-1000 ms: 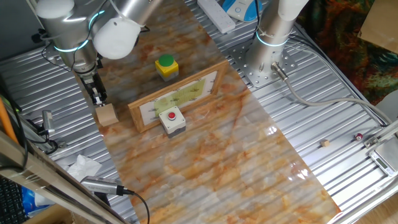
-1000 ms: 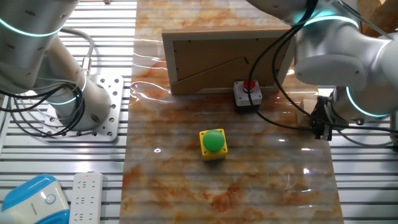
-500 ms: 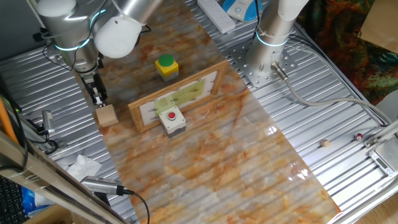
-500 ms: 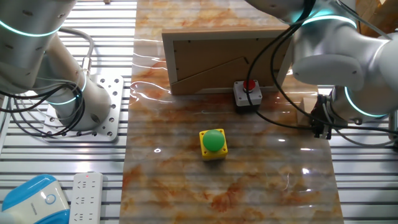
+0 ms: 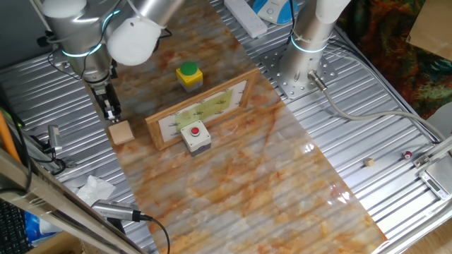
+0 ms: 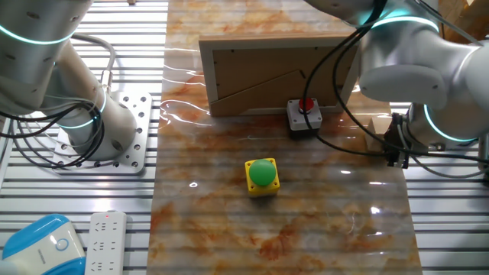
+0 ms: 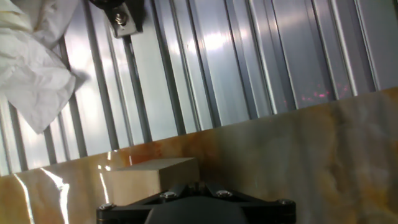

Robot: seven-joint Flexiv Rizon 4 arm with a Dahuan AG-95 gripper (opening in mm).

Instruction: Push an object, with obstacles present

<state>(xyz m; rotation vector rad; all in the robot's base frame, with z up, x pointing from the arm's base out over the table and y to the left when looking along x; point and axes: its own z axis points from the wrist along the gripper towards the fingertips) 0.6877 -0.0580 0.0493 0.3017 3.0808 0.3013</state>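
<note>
The gripper (image 5: pixel 111 113), its 2 fingers pressed together and holding nothing, stands at the back face of the wooden cube (image 5: pixel 121 132) near the marbled mat's (image 5: pixel 282 190) edge. The framed panel (image 5: pixel 201 109) stands just beside the cube.

Cube (image 5: pixel 121 132) light tan; panel (image 5: pixel 203 109) pale yellow-green, wood-framed; boxes grey/red (image 5: pixel 195 137), yellow/green (image 5: pixel 189 75); bench (image 5: pixel 282 183) orange-marbled.

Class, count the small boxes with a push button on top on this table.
2: the yellow box with green button behind the panel, and the grey box with red button in front of it.
</note>
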